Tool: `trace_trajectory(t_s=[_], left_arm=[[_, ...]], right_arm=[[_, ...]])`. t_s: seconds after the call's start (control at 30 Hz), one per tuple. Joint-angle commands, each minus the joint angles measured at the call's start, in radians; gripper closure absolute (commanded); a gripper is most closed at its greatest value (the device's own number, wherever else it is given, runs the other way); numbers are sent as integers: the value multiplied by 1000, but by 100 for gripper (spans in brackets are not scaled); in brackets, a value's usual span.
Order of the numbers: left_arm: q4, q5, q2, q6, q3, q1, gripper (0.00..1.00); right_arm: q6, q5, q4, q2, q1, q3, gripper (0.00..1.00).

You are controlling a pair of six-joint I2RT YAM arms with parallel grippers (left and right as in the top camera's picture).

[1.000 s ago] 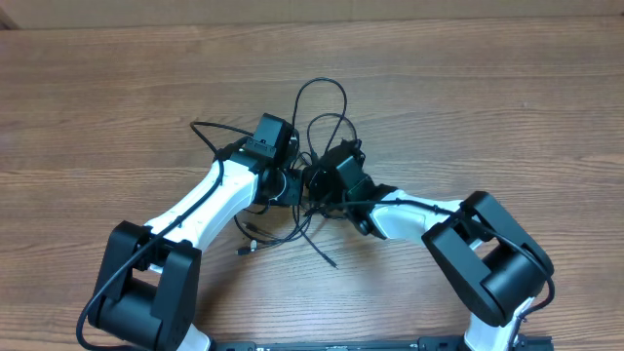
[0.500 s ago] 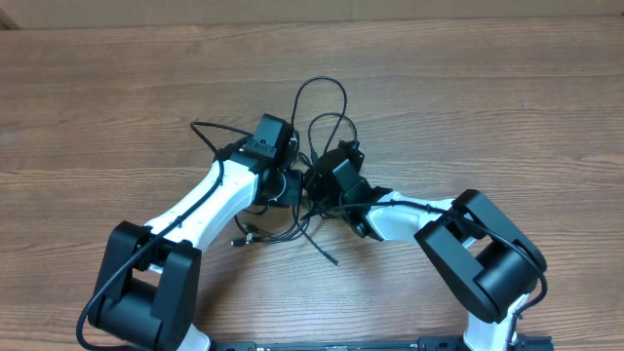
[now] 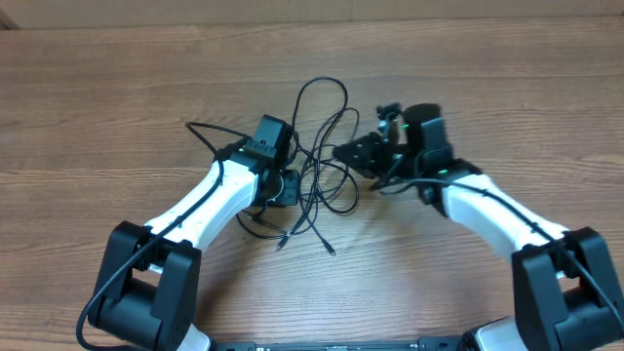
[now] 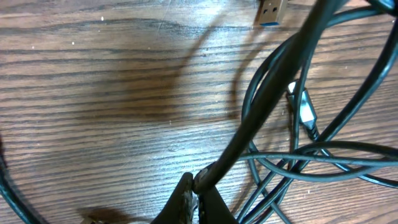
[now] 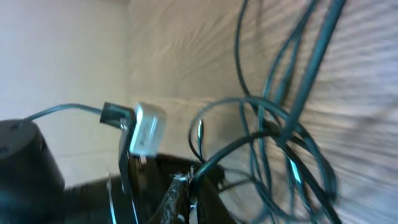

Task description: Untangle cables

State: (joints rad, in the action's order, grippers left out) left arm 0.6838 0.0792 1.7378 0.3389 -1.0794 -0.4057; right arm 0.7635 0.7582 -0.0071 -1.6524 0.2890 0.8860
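The cables are thin black cords looped in a tangle at the table's middle, with two loose ends trailing toward the front. My left gripper sits at the tangle's left side. It is shut on one black cable, with a blue-tongued USB plug and a silver-tipped plug lying beyond. My right gripper is at the tangle's right side, shut on another cable strand. A shiny part of my left arm shows near it in the right wrist view, which is blurred.
The wooden table stretches around the tangle. A thicker black cord runs along my left arm. My right arm reaches in from the front right.
My right gripper closed on a cable and pulled up and slightly right. The loose ends near the front shifted. The left arm stayed put.
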Motion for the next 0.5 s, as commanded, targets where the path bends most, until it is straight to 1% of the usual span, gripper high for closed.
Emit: trace_trajectory(t_s=[0.0, 0.03, 0.13, 0.2, 0.23, 0.3, 0.37, 0.4, 0.43, 0.47], left_arm=[[-1, -16, 8, 17, 13, 0, 96], [-1, -16, 8, 17, 13, 0, 96], [-3, -16, 8, 17, 15, 0, 96], [-17, -16, 8, 17, 26, 0, 96], [-27, -15, 8, 17, 31, 0, 96], [-30, -9, 8, 17, 32, 0, 95], [-31, -9, 8, 17, 32, 0, 96], [-31, -9, 8, 17, 32, 0, 95], [-31, -9, 8, 17, 32, 0, 96], [-33, -8, 8, 17, 32, 0, 96]], right_arm=[[-178, 156, -114, 8, -105, 0, 96], [-210, 156, -160, 8, -134, 0, 96], [-372, 139, -325, 8, -240, 0, 96], [-411, 45, -390, 8, -287, 0, 96], [-421, -81, -438, 8, -323, 0, 96], [-421, -182, -490, 8, -361, 0, 96], [-431, -93, -511, 8, -370, 0, 76], [-463, -6, -506, 8, -361, 0, 69], [-483, 40, -500, 8, -351, 0, 63], [-497, 90, -485, 8, -330, 0, 54]])
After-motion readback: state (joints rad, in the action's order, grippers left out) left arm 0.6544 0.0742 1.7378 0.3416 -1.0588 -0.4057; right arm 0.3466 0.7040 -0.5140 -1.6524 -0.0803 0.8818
